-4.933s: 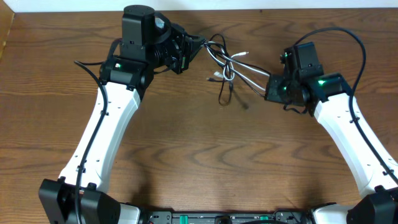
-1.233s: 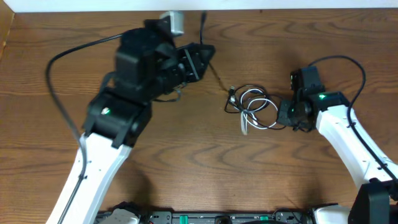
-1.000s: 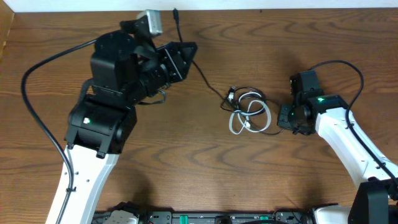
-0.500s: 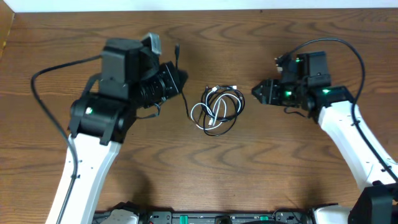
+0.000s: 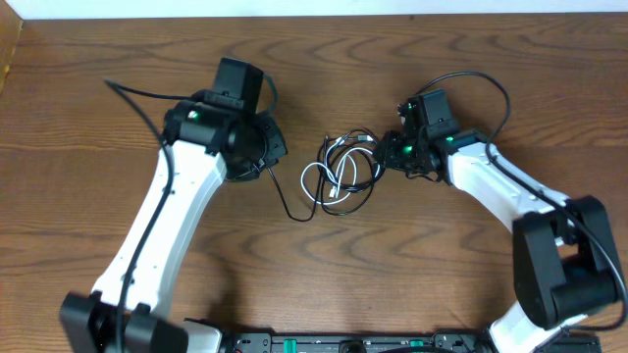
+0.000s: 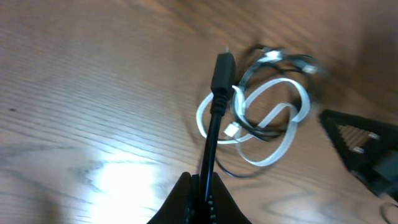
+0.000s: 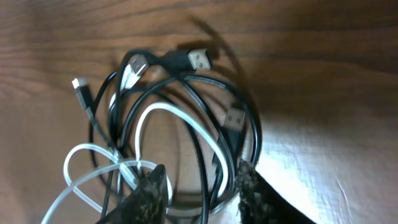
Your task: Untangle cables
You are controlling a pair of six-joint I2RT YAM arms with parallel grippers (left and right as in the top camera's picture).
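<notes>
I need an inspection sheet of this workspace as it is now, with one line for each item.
Surface: wooden table, grain visible.
Job's things: black cable and white cable tangled in loops at the centre, not yet apart.
Clutter: nothing seen.
Grippers: left gripper shut on the black cable below a plug; right gripper open, fingers astride strands of the tangle.
Cables: black arm wires loop clear of the tangle.
Surroundings: white strip along the far edge.

our right hand (image 7: 199,186) above the desk (image 7: 329,68)
black cable (image 7: 186,79) and white cable (image 7: 163,107) coil together, strands between its parted fingers (image 7: 151,190).
</notes>
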